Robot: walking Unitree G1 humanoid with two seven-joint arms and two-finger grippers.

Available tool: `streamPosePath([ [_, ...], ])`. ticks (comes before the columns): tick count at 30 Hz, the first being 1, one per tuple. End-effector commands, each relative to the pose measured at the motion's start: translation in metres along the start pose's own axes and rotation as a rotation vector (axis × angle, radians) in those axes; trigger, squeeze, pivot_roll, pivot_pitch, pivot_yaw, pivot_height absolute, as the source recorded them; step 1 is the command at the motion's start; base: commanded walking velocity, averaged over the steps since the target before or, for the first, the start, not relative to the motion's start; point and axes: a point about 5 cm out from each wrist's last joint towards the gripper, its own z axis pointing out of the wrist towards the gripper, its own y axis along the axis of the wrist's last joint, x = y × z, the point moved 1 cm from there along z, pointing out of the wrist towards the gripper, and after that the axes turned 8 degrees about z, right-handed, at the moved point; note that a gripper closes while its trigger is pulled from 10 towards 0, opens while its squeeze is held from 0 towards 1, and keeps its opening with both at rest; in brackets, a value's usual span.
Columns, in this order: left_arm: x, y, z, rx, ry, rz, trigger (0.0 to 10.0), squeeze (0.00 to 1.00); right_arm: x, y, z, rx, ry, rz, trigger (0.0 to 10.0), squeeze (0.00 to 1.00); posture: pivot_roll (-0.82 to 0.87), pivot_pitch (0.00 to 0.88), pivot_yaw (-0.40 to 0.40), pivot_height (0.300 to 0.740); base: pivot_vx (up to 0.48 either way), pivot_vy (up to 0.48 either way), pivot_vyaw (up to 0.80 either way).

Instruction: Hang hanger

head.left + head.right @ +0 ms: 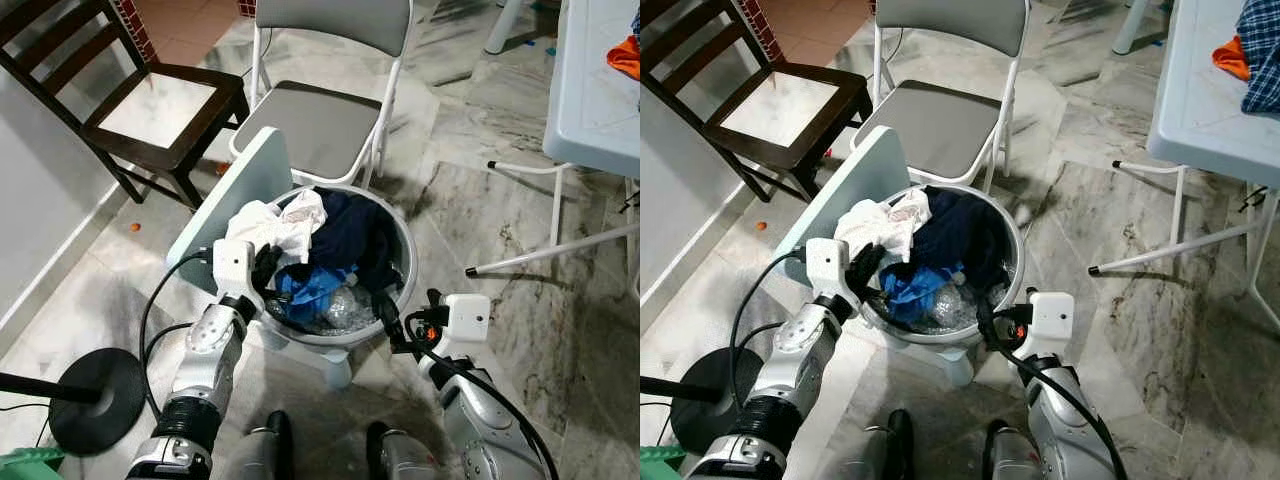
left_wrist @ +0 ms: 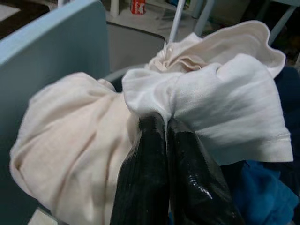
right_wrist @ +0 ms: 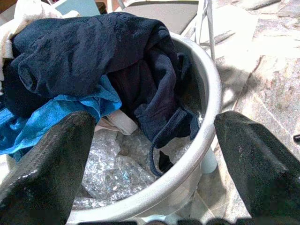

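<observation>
White cotton cloth (image 2: 206, 98) sits bunched at the far-left rim of the round grey plastic basin (image 1: 405, 262), and your left gripper (image 2: 165, 123) has its two black fingers pressed together on a fold of it. You cannot make out a hanger among the laundry: a dark navy garment (image 3: 79, 56) lies heaped across the middle, a bright blue cloth (image 1: 310, 285) under it, clear crinkled plastic wrap (image 3: 115, 171) at the bottom. Your right gripper (image 3: 154, 154) hovers at the basin's near-right rim, fingers spread wide apart, gripping nothing. Pale blue-green board (image 1: 235, 195) leans against the basin's left side. Behind stands a grey folding chair with a white metal frame (image 1: 325, 120); a dark wooden chair (image 1: 150, 110) is off to the left, a white plastic table (image 1: 595, 90) to the right.
</observation>
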Motion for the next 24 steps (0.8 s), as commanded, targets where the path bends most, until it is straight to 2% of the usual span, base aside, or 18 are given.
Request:
streamPosePath([
  [1,0.006,-0.005,-0.007,0.01,0.022,0.015,0.0,0.0,0.001,-0.003,-0.002,0.012,0.007,0.001,10.0,0.0,-0.11,0.281,0.065,0.74,0.0,0.0,0.0],
  [3,0.008,-0.002,-0.008,-0.016,0.039,0.04,0.0,0.0,0.001,-0.003,-0.001,0.012,0.01,-0.001,10.0,0.0,-0.11,0.279,0.065,0.74,0.0,0.0,0.0],
  [6,0.012,0.019,-0.007,-0.116,0.065,0.151,0.0,0.0,0.002,-0.003,-0.001,0.013,0.012,-0.002,10.0,0.0,-0.11,0.278,0.064,0.74,0.0,0.0,0.0],
  [8,0.014,0.027,-0.007,-0.148,0.084,0.184,0.0,0.0,0.002,-0.003,-0.002,0.013,0.012,-0.001,10.0,0.0,-0.11,0.279,0.065,0.74,0.0,0.0,0.0],
  [9,0.015,0.035,-0.006,-0.179,0.096,0.219,0.0,0.0,0.002,-0.003,-0.002,0.014,0.011,-0.001,10.0,0.0,-0.11,0.279,0.063,0.74,0.0,0.0,0.0],
  [10,0.017,0.052,-0.003,-0.24,0.114,0.286,0.0,0.0,0.001,-0.003,-0.001,0.014,0.01,-0.001,10.0,0.0,-0.11,0.279,0.063,0.74,0.0,0.0,0.0],
  [13,0.02,0.069,-0.001,-0.298,0.138,0.343,0.0,0.0,0.001,-0.003,-0.001,0.015,0.009,-0.002,10.0,0.0,-0.11,0.278,0.065,0.74,0.0,0.0,0.0],
  [14,0.02,0.084,0.001,-0.354,0.146,0.366,0.0,0.0,0.001,-0.004,-0.001,0.014,0.009,-0.001,10.0,0.0,-0.11,0.276,0.066,0.74,0.0,0.0,0.0],
  [18,0.019,0.118,0.01,-0.461,0.162,0.396,0.0,0.0,0.002,-0.004,0.001,0.012,0.008,0.001,10.0,0.0,-0.11,0.272,0.073,0.74,0.0,0.0,0.0],
  [24,0.013,0.126,0.012,-0.49,0.128,0.407,0.0,0.0,0.003,-0.004,0.002,0.009,0.007,0.003,10.0,0.0,-0.11,0.269,0.079,0.74,0.0,0.0,0.0],
])
